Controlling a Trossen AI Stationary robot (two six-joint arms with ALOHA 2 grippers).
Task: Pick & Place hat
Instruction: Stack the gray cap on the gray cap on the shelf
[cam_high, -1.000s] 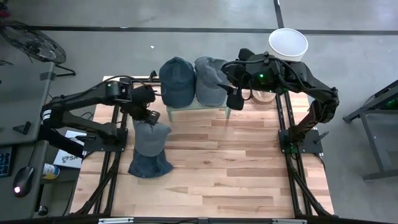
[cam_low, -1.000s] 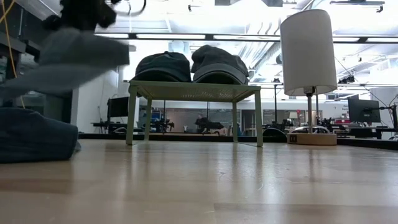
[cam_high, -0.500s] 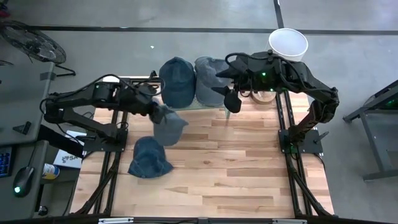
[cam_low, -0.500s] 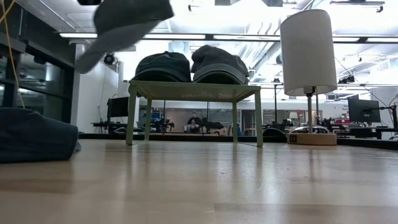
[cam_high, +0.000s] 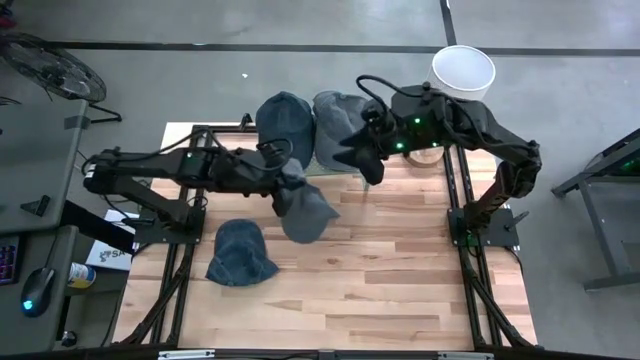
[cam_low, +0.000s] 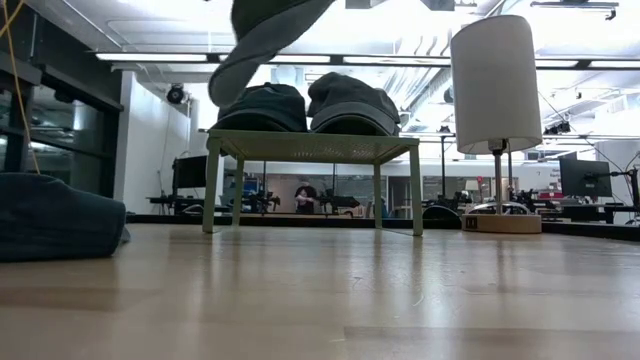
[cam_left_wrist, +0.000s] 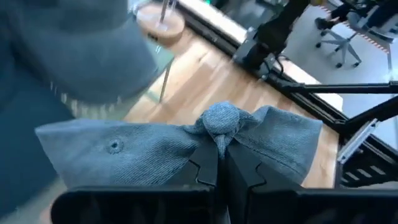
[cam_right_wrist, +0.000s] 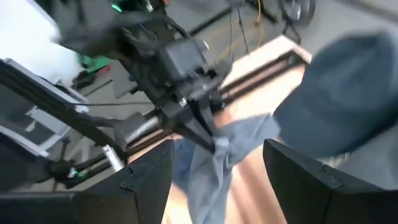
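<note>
Landmark: green stand (cam_high: 318, 172) at table's far edge.

- Left gripper (cam_high: 281, 181) hanging in air just in front of stand, fingers pinching crown of grey-blue hat (cam_high: 305, 210); hat dangling clear of table (cam_high: 400, 270), brim drooping.
- Right gripper (cam_high: 362, 160) hovering at stand's front right edge, fingers spread, holding nothing.
- Two dark hats (cam_high: 312, 128) sitting side by side on stand, filling its top.
- Another hat (cam_high: 241, 252) lying on table, well left-front of stand.
- Lamp (cam_high: 462, 72) standing just right of stand.
- Wide bare wood lying in front of stand.
</note>
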